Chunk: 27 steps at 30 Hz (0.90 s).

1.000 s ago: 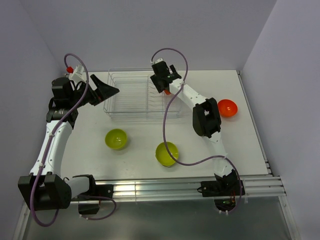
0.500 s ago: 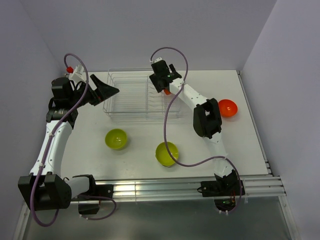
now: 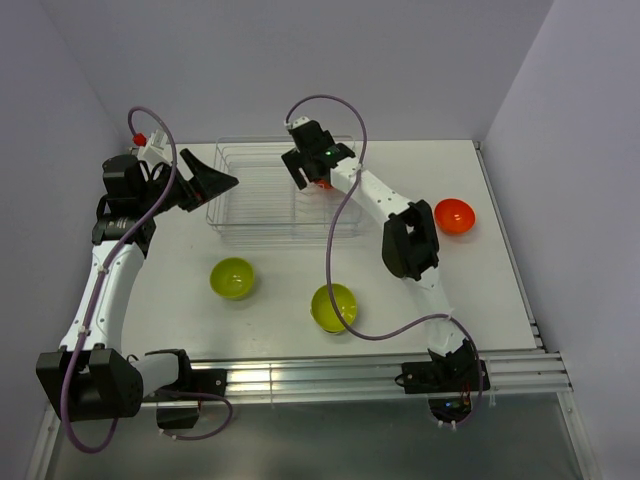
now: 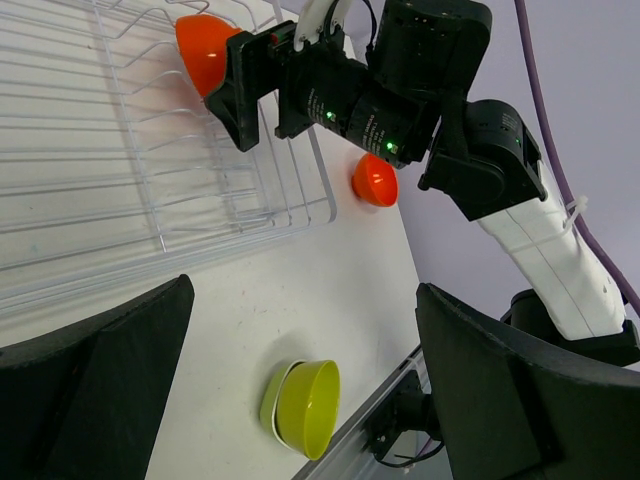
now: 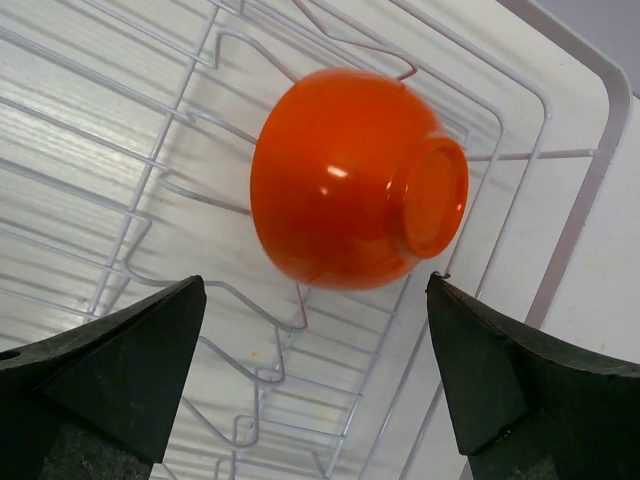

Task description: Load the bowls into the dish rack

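Bowls: one orange bowl [image 5: 350, 180] lies in the dish rack [image 5: 600, 110], on its side, base turned to the right of the wrist view, leaning on the wire prongs.

Risks:
- The bowl looks only propped on the prongs, not seated in a slot. A brush from either finger as the right claw [image 5: 315, 300] pulls away could roll it flat or tip it against the rack's end wall.
- The fingers hang close over the wires. A low or sideways exit could snag a prong and drag the whole rack.
- A later bowl dropped just beside this one could knock it loose.

Claw state: right claw spread wide and holding nothing, with clear space between each finger and the bowl. Left claw [image 4: 305, 295] also wide and empty.

Relative to the right claw: the orange bowl sits below it, between the two fingers and just beyond their tips, roughly centred. Relative to the left claw: the rack is straight ahead, with the bowl at its far end, well apart.

Not yet loaded, well behind the right claw on the table [image 3: 480, 280]: three green bowls [image 3: 232, 277], two of them stacked, and a second orange bowl [image 3: 454, 214].
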Motion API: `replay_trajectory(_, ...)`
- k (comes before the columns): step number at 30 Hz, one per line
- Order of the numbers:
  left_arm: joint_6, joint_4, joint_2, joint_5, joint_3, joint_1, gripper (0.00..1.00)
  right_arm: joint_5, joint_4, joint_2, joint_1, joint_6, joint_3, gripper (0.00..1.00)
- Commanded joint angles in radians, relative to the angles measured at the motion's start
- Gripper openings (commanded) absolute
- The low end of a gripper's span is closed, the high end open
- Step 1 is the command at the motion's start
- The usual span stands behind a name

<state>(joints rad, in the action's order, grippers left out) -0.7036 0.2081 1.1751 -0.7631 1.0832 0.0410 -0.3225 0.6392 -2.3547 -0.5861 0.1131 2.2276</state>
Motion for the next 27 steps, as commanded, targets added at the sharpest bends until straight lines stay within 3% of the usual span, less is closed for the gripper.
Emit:
replay_trajectory(1, -0.01, -0.026, -0.012, -0.021, 0.009, 0.007, 0.99, 0.026, 0.016, 0.034, 0.002, -0.03, 0.055, 0.98)
replay_trajectory(10, 0.001, -0.059, -0.038, -0.045, 0.001, 0.008, 0.99, 0.074, -0.001, 0.139, 0.006, -0.059, 0.03, 0.98)
replay_trajectory(15, 0.082, -0.072, -0.08, -0.08, 0.001, 0.01, 0.99, 0.206, 0.013, 0.279, 0.041, -0.095, 0.0, 0.98)
replay_trajectory(18, 0.151, -0.039, -0.092, -0.105, 0.017, 0.011, 0.99, 0.317, 0.059, 0.36, 0.095, -0.112, -0.029, 0.98)
replay_trajectory(24, 0.28, 0.02, -0.111, -0.153, 0.011, 0.01, 0.99, 0.613, 0.189, 0.505, 0.322, -0.159, -0.126, 0.98)
replay_trajectory(27, 0.312, 0.02, -0.134, -0.154, -0.003, 0.01, 1.0, 0.654, 0.241, 0.572, 0.452, -0.135, -0.202, 0.95)
